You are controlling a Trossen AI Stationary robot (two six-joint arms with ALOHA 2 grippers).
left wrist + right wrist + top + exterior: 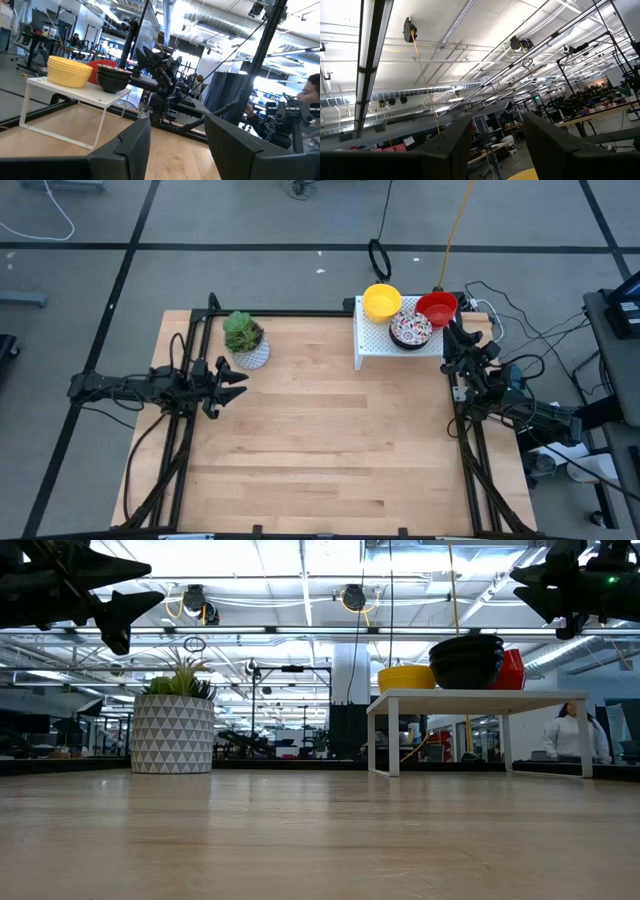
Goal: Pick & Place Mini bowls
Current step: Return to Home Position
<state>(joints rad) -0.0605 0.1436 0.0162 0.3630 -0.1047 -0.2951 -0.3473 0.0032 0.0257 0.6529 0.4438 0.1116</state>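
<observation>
High view gives me the whole counter [330, 440], with a small white shelf [372, 348] standing at about one o'clock on it. All the mini bowls I can see are up on that shelf in three groups: the yellow bowls [381, 302] at its eleven o'clock corner, the red bowls [436, 308] at its one o'clock corner, and the patterned bowls [410, 329] just beside both, toward six o'clock. From table height the yellow and patterned groups read as stacks, and the patterned ones look dark on the outside; the red ones sit partly hidden behind them. A white pot with a green plant [245, 340] stands at about ten o'clock on the counter, well apart from the shelf. My left claw [238, 378] hangs over the nine o'clock side, just beside the plant pot toward six o'clock, pointing toward three o'clock; its wrist camera shows both fingers [132, 145] spread with a clear gap and nothing between them. My right claw [455, 330] sits just off the shelf's three o'clock end, near the red bowls, pointing toward twelve o'clock and tilted up at the ceiling; its fingers are also parted and hold nothing. Both claws ride high above the counter in the low view. A person [570, 735] shows in the room far behind the shelf.
</observation>
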